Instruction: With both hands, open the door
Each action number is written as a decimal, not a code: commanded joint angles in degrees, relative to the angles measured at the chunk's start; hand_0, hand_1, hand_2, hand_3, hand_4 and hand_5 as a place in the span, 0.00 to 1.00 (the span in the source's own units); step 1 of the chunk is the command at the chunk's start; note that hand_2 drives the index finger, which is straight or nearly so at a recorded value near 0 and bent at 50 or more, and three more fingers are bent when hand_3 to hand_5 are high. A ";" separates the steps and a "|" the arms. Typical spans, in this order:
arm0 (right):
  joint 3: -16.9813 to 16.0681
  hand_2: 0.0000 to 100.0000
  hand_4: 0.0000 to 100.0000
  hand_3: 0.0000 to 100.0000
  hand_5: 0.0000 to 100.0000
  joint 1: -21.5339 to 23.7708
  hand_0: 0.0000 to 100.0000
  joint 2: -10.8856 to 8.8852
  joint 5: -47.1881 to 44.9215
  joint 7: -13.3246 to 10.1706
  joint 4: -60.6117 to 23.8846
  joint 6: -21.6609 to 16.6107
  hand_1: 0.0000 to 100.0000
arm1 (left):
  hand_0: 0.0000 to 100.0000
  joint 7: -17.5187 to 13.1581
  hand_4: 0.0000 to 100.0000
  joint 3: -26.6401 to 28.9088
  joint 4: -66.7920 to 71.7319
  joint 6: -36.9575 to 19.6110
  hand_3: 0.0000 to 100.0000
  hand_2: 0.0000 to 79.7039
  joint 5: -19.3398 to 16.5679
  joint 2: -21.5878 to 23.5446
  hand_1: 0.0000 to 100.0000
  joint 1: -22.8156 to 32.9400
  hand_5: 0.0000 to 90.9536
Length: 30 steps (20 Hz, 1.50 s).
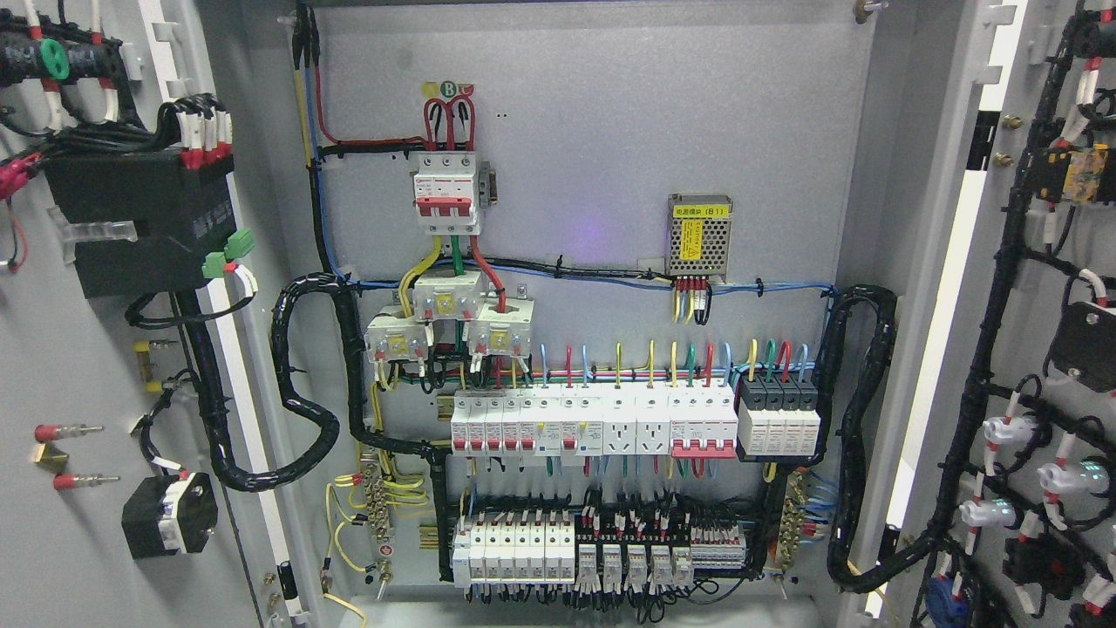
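An electrical cabinet stands with both doors swung wide. The left door (pixel 78 366) shows its inner face at the picture's left, with a black box, wire looms and red terminals on it. The right door (pixel 1029 349) shows its inner face at the right, lined with black wiring and small parts. Between them lies the grey back panel (pixel 593 113) with breakers and coloured wires. Neither of my hands nor any arm shows in the head view.
A red and white main breaker (pixel 446 192) sits at upper centre. A metal power supply with a yellow label (pixel 699 237) is to its right. Rows of breakers (pixel 593 423) and relays (pixel 602 549) fill the lower panel. Thick black cable looms (pixel 305 384) curve to each door.
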 commanded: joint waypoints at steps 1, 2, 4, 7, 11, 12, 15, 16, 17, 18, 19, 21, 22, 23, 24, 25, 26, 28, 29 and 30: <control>-8.85 0.00 0.00 0.00 0.00 2.77 0.11 -3.23 -0.07 0.01 -4.03 -3.17 0.00 | 0.00 0.01 0.03 4.06 -6.48 -1.97 0.00 0.00 -0.05 -0.47 0.00 -0.45 0.00; -9.38 0.00 0.00 0.00 0.00 2.86 0.11 -3.23 -0.07 0.01 -4.38 -3.79 0.00 | 0.00 0.09 0.03 4.50 -6.66 -2.84 0.00 0.00 -0.14 -0.56 0.00 -0.63 0.00; -10.43 0.00 0.00 0.00 0.00 2.77 0.11 -3.32 -0.07 0.01 -5.26 -5.28 0.00 | 0.00 0.18 0.03 6.08 -7.09 -5.21 0.00 0.00 -0.05 -0.65 0.00 -0.80 0.00; -11.14 0.00 0.00 0.00 0.00 1.89 0.11 -3.50 -0.15 -0.08 -5.53 -6.43 0.00 | 0.00 0.18 0.03 8.19 -7.36 -10.22 0.00 0.00 -0.14 -1.09 0.00 -0.98 0.00; -11.41 0.00 0.00 0.00 0.00 -0.30 0.11 -3.41 -0.16 -0.08 -5.70 -6.87 0.00 | 0.00 0.27 0.03 10.48 -8.06 -10.94 0.00 0.00 -0.05 -1.00 0.00 -1.59 0.00; -11.41 0.00 0.00 0.00 0.00 -1.09 0.11 -3.50 -0.16 -0.08 -5.79 -7.40 0.00 | 0.00 0.27 0.03 10.83 -8.15 -10.94 0.00 0.00 -0.05 -1.00 0.00 -1.77 0.00; -11.58 0.00 0.00 0.00 0.00 -3.11 0.11 -3.58 -0.16 -0.08 -5.70 -7.58 0.00 | 0.00 0.27 0.03 12.49 -8.33 -11.20 0.00 0.00 0.04 -1.09 0.00 -2.65 0.00; -11.58 0.00 0.00 0.00 0.00 -3.47 0.11 -3.58 -0.16 -0.08 -5.79 -7.67 0.00 | 0.00 0.27 0.03 13.02 -8.33 -11.72 0.00 0.00 0.04 -1.09 0.00 -3.00 0.00; -11.58 0.00 0.00 0.00 0.00 -3.65 0.11 -3.67 -0.16 0.01 -5.79 -7.67 0.00 | 0.00 0.53 0.03 13.72 -8.59 -12.17 0.00 0.00 0.04 -1.09 0.00 -3.26 0.00; -11.58 0.00 0.00 0.00 0.00 -3.82 0.11 -3.67 -0.16 -0.08 -5.71 -7.67 0.00 | 0.00 1.14 0.03 14.69 -8.59 -12.34 0.00 0.00 0.04 -1.09 0.00 -3.61 0.00; -11.67 0.00 0.00 0.00 0.00 -4.26 0.11 -3.85 -0.16 -0.08 -5.70 -7.67 0.00 | 0.00 1.41 0.03 15.39 -8.68 -12.52 0.00 0.00 0.04 -1.09 0.00 -4.23 0.00; -12.80 0.00 0.00 0.00 0.00 -4.96 0.11 -4.02 -0.16 -0.08 -5.62 -7.67 0.00 | 0.00 1.41 0.03 15.84 -8.68 -12.61 0.00 0.00 0.13 -1.09 0.00 -5.19 0.00; -13.68 0.00 0.00 0.00 0.00 -5.14 0.11 -4.02 -0.24 -0.08 -5.62 -7.58 0.00 | 0.00 1.41 0.03 16.01 -8.59 -12.61 0.00 0.00 0.13 -1.09 0.00 -5.29 0.00; -13.87 0.00 0.00 0.00 0.00 -5.32 0.11 -4.11 -0.33 0.01 -5.44 -7.58 0.00 | 0.00 1.41 0.03 16.36 -8.59 -12.78 0.00 0.00 0.13 -1.09 0.00 -5.29 0.00; -13.95 0.00 0.00 0.00 0.00 -5.49 0.11 -4.29 -0.59 0.01 -5.27 -7.49 0.00 | 0.00 1.41 0.03 16.72 -8.59 -13.13 0.00 0.00 0.21 -1.09 0.00 -5.29 0.00; -13.96 0.00 0.00 0.00 0.00 -5.49 0.11 -4.46 -0.86 0.01 -5.18 -7.49 0.00 | 0.00 1.50 0.03 16.89 -8.59 -13.48 0.00 0.00 0.22 -1.09 0.00 -5.29 0.00; -13.96 0.00 0.00 0.00 0.00 -5.58 0.11 -4.46 -0.95 0.01 -5.09 -7.23 0.00 | 0.00 1.50 0.03 16.98 -8.59 -13.84 0.00 0.00 0.30 -1.18 0.00 -5.29 0.00; -13.96 0.00 0.00 0.00 0.00 -5.58 0.11 -4.55 -1.56 0.01 -5.00 -7.14 0.00 | 0.00 1.59 0.03 17.42 -8.59 -14.63 0.00 0.00 0.48 -1.09 0.00 -5.29 0.00; -13.96 0.00 0.00 0.00 0.00 -5.58 0.11 -4.64 -2.69 0.01 -5.00 -6.97 0.00 | 0.00 1.76 0.03 17.95 -8.59 -14.98 0.00 0.00 0.48 -1.09 0.00 -5.29 0.00; -13.96 0.00 0.00 0.00 0.00 -5.58 0.11 -4.99 -4.36 0.01 -4.74 -6.70 0.00 | 0.00 2.11 0.03 18.39 -8.59 -15.16 0.00 0.00 0.48 -1.09 0.00 -5.11 0.00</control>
